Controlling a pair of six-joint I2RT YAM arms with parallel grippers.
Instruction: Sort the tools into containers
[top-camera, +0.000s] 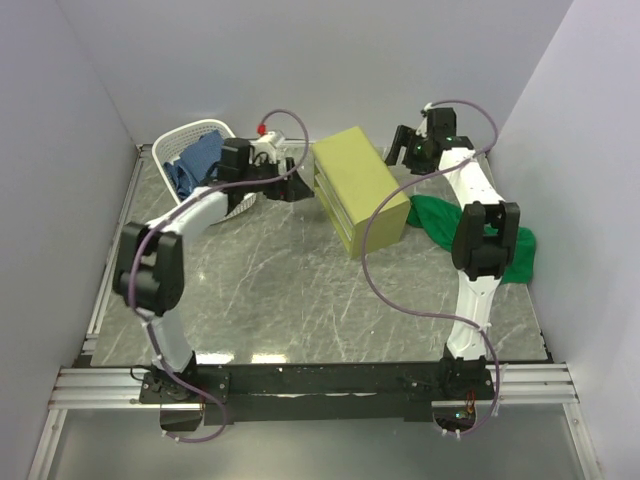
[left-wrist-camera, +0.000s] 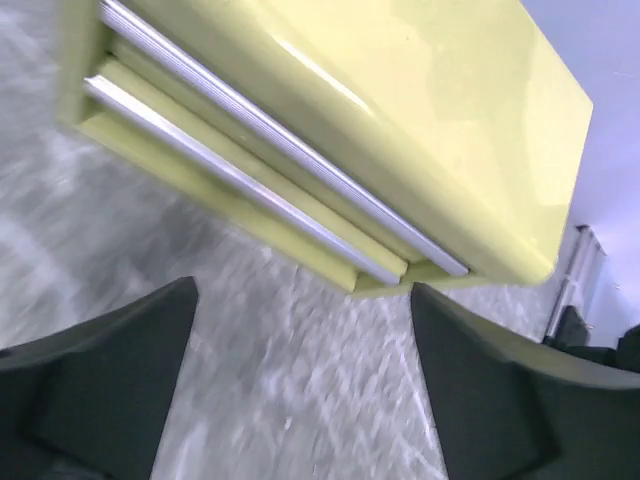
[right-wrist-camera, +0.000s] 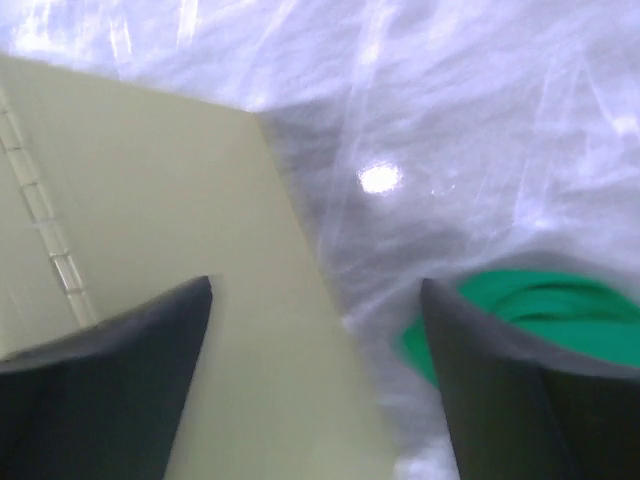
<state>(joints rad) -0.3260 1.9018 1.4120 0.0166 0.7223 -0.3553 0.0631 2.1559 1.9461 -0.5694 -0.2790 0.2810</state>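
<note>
The olive-green chest (top-camera: 360, 185) stands in the middle back of the table, and both silver-handled drawers (left-wrist-camera: 250, 165) look shut. The white lattice basket (top-camera: 172, 148) stands at the back left with a blue cloth (top-camera: 193, 160) in it. No tools show in any view. My left gripper (top-camera: 291, 189) is open and empty, high over the table just left of the chest's drawer front; in its wrist view (left-wrist-camera: 305, 300) the handles lie just ahead. My right gripper (top-camera: 402, 150) is open and empty at the chest's back right corner, above its lid (right-wrist-camera: 180, 220).
A green cloth (top-camera: 480, 235) lies crumpled right of the chest, under my right arm, and shows in the right wrist view (right-wrist-camera: 540, 320). Grey walls close in the back and both sides. The marbled tabletop (top-camera: 290, 290) lies in front of the chest.
</note>
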